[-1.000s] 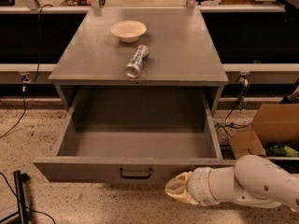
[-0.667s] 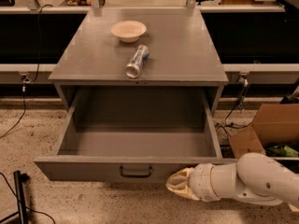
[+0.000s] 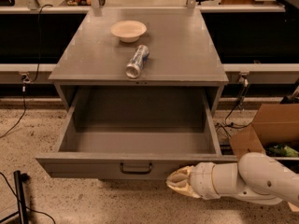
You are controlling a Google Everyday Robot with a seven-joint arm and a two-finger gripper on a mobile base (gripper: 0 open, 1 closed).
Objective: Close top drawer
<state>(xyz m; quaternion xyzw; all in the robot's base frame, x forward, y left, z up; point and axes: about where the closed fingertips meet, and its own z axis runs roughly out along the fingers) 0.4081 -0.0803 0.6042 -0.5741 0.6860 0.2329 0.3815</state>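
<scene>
The top drawer [image 3: 93, 166] of the grey cabinet is pulled far out and empty; its front panel faces me, with a small dark bar handle [image 3: 136, 168] at centre. My gripper [image 3: 177, 181], cream-coloured on a white arm coming in from the lower right, sits against the front panel just right of the handle, at the panel's lower edge.
On the cabinet top [image 3: 187, 55] lie a cream bowl [image 3: 128, 31] and a tipped silver can [image 3: 137, 61]. An open cardboard box [image 3: 268, 132] stands on the floor at right. A black pole [image 3: 21, 195] and cables lie at lower left. Benches run behind.
The gripper has shifted slightly inward with the drawer front. The drawer looks slightly less open than before.
</scene>
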